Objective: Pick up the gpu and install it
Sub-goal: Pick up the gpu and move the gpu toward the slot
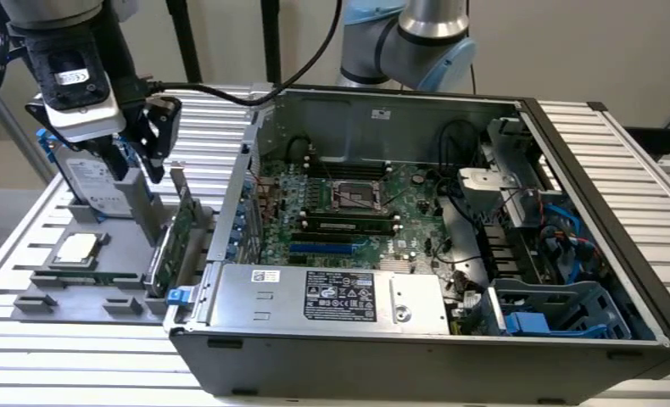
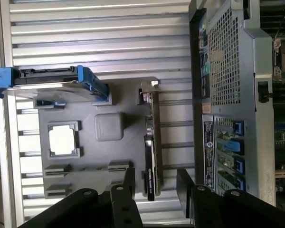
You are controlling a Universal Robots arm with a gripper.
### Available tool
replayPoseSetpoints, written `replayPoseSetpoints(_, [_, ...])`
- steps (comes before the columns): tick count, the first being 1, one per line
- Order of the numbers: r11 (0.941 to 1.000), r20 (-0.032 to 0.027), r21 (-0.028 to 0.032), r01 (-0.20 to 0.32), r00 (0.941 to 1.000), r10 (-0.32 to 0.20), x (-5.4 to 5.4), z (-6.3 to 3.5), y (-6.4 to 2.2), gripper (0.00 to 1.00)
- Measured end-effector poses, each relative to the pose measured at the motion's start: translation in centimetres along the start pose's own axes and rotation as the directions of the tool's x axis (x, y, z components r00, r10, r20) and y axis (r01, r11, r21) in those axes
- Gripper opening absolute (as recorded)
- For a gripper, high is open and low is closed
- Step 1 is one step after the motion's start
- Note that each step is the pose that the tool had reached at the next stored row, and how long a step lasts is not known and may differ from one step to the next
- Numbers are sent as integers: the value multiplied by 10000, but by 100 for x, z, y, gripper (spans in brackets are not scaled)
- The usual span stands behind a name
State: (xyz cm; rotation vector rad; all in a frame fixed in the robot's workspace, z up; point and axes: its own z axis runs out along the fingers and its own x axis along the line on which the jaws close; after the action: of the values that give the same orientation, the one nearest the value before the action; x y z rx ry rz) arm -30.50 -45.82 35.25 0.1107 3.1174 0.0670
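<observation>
Hovering gripper (image 1: 139, 170) (image 2: 156, 183), spread wide, over gpu (image 1: 171, 246) (image 2: 153, 142) upright in grey holder (image 1: 41, 292) (image 2: 118, 154), beside hard drive (image 1: 97, 191) (image 2: 47, 85), processor chip (image 1: 77, 248) (image 2: 62, 140)

The arm joint (image 1: 423, 38) was a silver-grey metal cylinder capped in pale blue. A black cable (image 1: 205, 88) ran to the wrist housing (image 1: 73, 64), which was dark and boxy and bore a white label (image 1: 75, 77) with small print. Beneath it sat a pale grey block (image 1: 86, 119). The gripper (image 1: 141, 153) was matt black. Its two fingers (image 2: 129, 183) were flat, angular bars carried on hinged links, and each link was fastened with round, silver-grey pivot pins (image 2: 118, 190).
</observation>
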Motion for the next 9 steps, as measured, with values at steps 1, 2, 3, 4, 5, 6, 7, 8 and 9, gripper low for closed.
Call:
replayPoseSetpoints(1, [10000,-1,1,-1,10000,1,1,16,-1,100])
replayPoseSetpoints(2, [10000,0,0,0,10000,0,1,36,-2,100])
replayPoseSetpoints(3, [10000,-1,1,0,10000,0,1,54,-2,100])
replayPoseSetpoints(4, [10000,0,0,0,10000,0,2,71,-3,100])
replayPoseSetpoints(5, [10000,0,-1,0,10000,0,2,90,-4,100])
replayPoseSetpoints(6, [10000,-1,0,0,10000,0,2,108,-5,100])
replayPoseSetpoints(7, [10000,-1,0,0,10000,0,3,127,-6,100])
replayPoseSetpoints(8, [10000,-1,1,-1,10000,1,3,144,-6,100])
replayPoseSetpoints(9, [10000,-1,0,0,10000,0,3,162,-7,100])
